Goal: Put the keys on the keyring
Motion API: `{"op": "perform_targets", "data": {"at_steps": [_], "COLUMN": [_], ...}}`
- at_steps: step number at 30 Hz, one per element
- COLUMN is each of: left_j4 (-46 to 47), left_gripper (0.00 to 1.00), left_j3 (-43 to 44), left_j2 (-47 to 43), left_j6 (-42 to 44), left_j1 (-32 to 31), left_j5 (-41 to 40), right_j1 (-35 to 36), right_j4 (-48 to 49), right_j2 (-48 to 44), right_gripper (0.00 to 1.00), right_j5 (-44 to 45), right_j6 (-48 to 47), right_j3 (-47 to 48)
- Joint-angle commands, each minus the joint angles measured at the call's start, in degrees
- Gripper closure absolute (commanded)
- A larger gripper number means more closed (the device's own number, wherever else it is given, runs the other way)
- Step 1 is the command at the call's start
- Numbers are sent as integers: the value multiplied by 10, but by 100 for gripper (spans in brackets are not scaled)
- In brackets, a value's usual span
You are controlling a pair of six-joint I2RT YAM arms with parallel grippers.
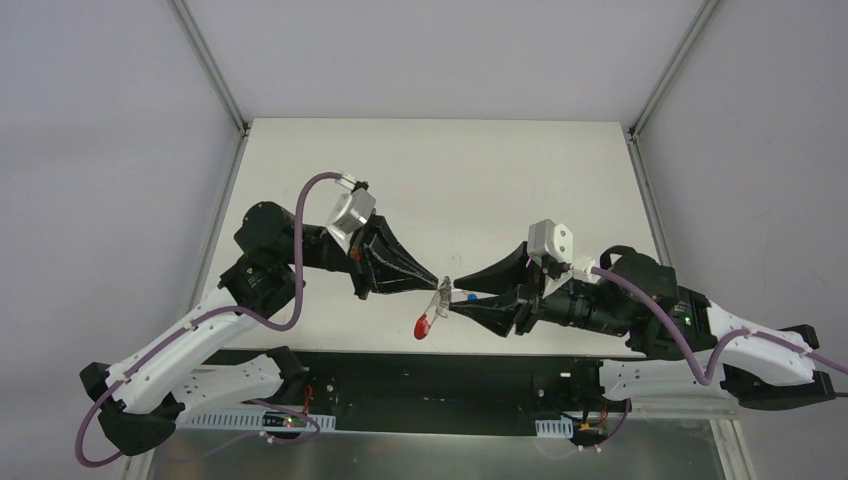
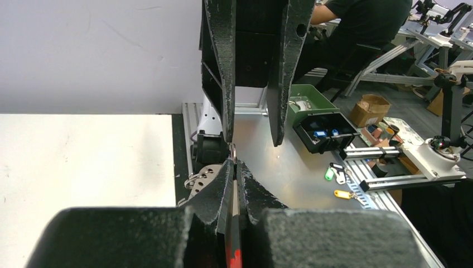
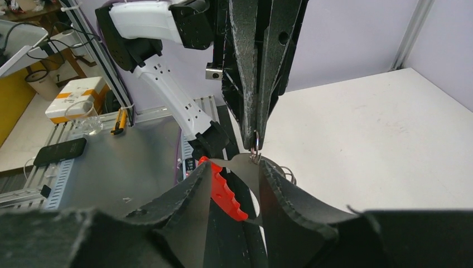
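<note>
White tabletop (image 1: 400, 180) and grey walls frame the scene, with both arms seen meeting above the table's near edge. Off the table, in the left wrist view, two containers are shown on a metal bench. One is a green box (image 2: 312, 92) whose contents cannot be made out. The other is an open black case (image 2: 328, 143) in which small blue pieces (image 2: 320, 134) are held. Loose tags, one green (image 2: 329, 174) and one yellow (image 2: 343, 194), are laid near the case, outside it.

The left gripper (image 1: 440, 283) is pictured pinched fully together on the keyring (image 1: 424, 325) (a thin wire ring (image 3: 255, 139) is caught at its tips). The red strip (image 3: 224, 194) is hung beneath the two grippers. The right gripper (image 1: 456, 297) is shown with its fingers parted, and the strip is framed between them in its own camera.

The keys (image 1: 470, 297) are given away only by the blue tag, seen from above between the right fingers. Whether it is touched by either finger cannot be told, and the dark key itself is too small to be made out. Further silver rings (image 2: 201, 178) are partly hidden behind a left finger.
</note>
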Motion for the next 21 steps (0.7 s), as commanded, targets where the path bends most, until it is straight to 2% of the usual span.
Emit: {"op": "perform_targets", "data": {"at_steps": [1,9,13,18,21], "left_j4": [8,-18,-33,-34,-34], "left_gripper": [100,100,100,100,100], "left_j3": [23,33,41,41,42], "left_j2": [-2,-11,-11,-15,-16], "left_j6": [20,59,68,65,61], "left_j1": [-4,-5,-4,-5,-4], "left_j5": [13,55,56,62,73], "right_j1": [-1,0,0,-8,-45], "right_j4": [-17,-88,-140,-151,-149], "right_j2": [-14,-36,-34,-27,-28], "right_gripper": [59,57,56,53,52], "right_j5": [6,65,138,256,256], "right_j6": [-8,-18,-16,10,50], "right_j3": [25,20,17,-25,-57]}}
